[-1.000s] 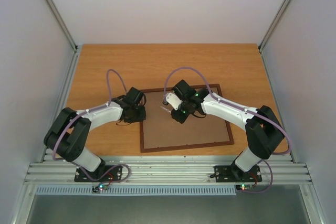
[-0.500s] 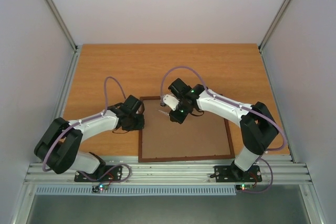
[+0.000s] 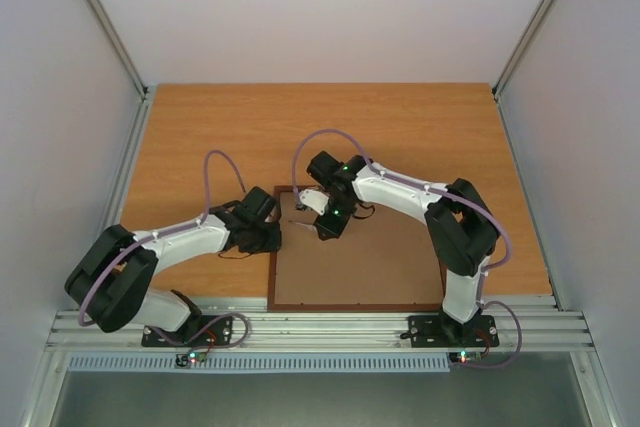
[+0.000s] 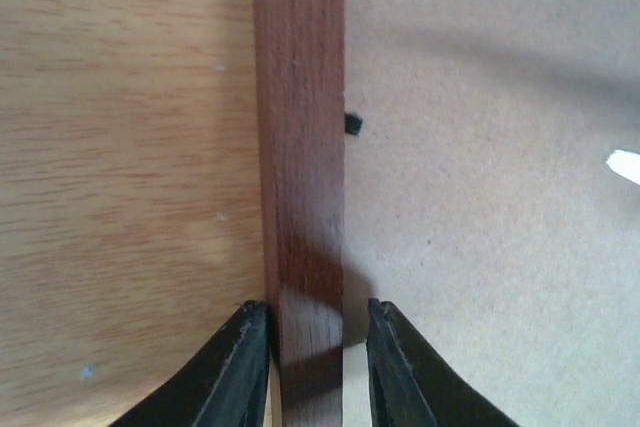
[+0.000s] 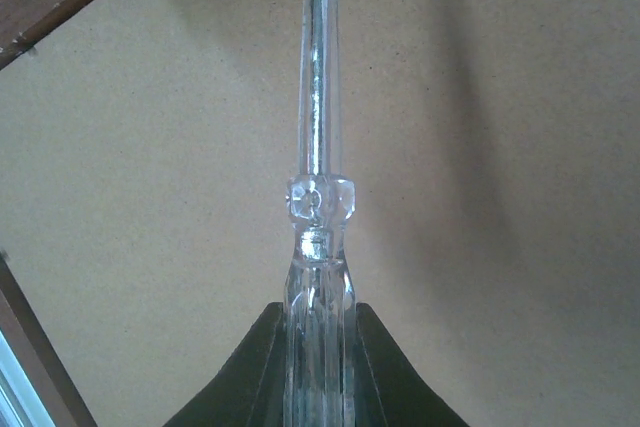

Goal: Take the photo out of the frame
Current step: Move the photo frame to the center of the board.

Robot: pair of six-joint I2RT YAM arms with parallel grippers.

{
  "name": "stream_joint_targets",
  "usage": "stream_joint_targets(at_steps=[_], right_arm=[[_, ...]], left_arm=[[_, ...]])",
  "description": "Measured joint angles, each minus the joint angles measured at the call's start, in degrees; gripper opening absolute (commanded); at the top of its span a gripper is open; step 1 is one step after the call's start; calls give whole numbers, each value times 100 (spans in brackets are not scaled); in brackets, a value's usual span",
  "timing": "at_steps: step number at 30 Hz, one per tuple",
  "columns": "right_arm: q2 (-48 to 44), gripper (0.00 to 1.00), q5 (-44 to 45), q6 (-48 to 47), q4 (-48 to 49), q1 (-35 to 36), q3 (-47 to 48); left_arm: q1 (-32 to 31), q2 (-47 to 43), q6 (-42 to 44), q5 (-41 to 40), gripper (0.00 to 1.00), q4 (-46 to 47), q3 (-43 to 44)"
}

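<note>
The frame (image 3: 355, 306) lies face down on the table, its brown hardboard back (image 3: 375, 267) facing up. The photo is hidden under that back. My left gripper (image 3: 270, 238) straddles the frame's left rail (image 4: 300, 147). It (image 4: 318, 322) is slightly open, the left finger against the rail's outer side and the right finger a small gap off the inner side. My right gripper (image 3: 327, 219) hovers over the back near the far left corner. It (image 5: 318, 319) is shut on a clear-handled screwdriver (image 5: 318, 147) whose shaft points at the left rail.
Orange-brown wooden tabletop (image 3: 200, 137) surrounds the frame, bounded by grey walls. A small black tab (image 4: 352, 125) sticks out from the left rail over the back. A metal rail (image 3: 320, 325) holding the arm bases runs along the near edge.
The frame has slid toward the near edge. The right arm swung left to the far left corner with the screwdriver. The left gripper's jaws have eased apart on the left rail.
</note>
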Motion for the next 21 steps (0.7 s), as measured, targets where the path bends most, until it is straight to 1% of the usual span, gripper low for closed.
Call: stream_joint_targets(at_steps=[5,10,14,21], right_arm=[[378,1,-90,-105,-153,4,243],[741,1,-225,-197,-247,4,520],[984,1,-328,-251,-337,4,734],[1228,1,-426,-306,-457,4,868]], left_arm=[[-22,-98,-31,85,30,-39,-42],[188,-122,-31,195,29,-17,-76],[407,-186,-22,350,24,20,-175],[492,-177,-2,549,17,90,-199]])
